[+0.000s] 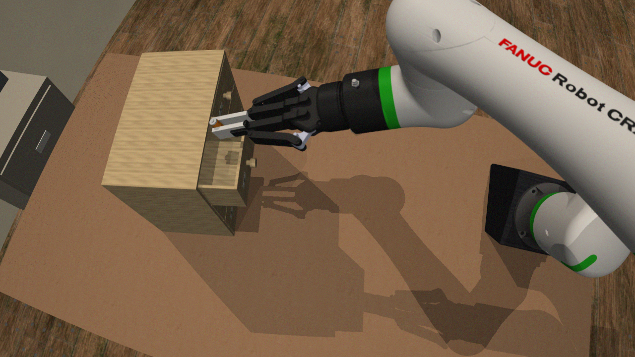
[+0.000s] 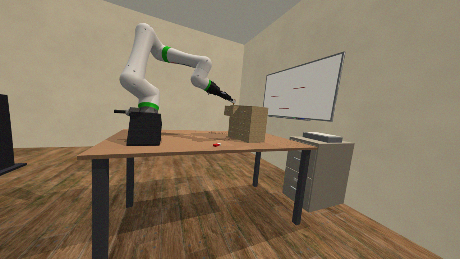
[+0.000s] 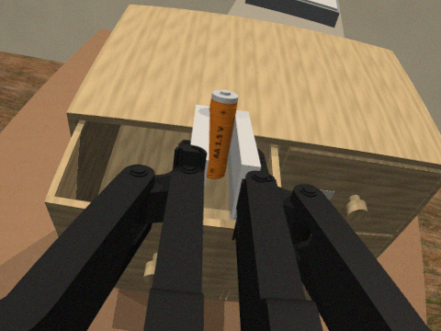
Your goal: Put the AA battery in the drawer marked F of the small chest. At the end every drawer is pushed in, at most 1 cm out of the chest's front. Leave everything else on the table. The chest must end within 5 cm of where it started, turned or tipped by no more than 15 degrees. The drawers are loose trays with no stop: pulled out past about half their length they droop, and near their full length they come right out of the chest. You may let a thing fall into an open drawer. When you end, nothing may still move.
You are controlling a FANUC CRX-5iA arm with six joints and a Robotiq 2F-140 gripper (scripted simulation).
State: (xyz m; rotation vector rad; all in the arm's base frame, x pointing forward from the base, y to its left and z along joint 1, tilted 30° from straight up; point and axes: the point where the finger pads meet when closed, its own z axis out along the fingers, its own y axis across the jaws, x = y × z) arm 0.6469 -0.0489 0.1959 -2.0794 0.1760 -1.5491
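Note:
The orange AA battery (image 1: 217, 123) (image 3: 221, 138) stands nearly upright between the pale fingertips. My gripper (image 1: 216, 126) (image 2: 233, 101) (image 3: 219, 130) is shut on it. In the wrist view it appears over the right part of the open top drawer (image 1: 220, 164) (image 2: 226, 110) (image 3: 69, 203), near the chest's front top edge. The drawer is pulled part way out and looks level; I see nothing in it where its inside shows. Its label is hidden in the wrist view. The wooden chest (image 1: 155, 115) (image 2: 257, 123) (image 3: 257, 69) stands upright. The fingers hide part of the drawer.
The drawer to the right, with a round knob (image 1: 227, 94) (image 3: 356, 207), looks pushed in. A small red and white object (image 2: 216, 144) lies on the table (image 1: 110, 266) (image 2: 180, 147) near its edge. A grey cabinet (image 1: 31, 133) (image 2: 331, 173) stands beyond the table, behind the chest.

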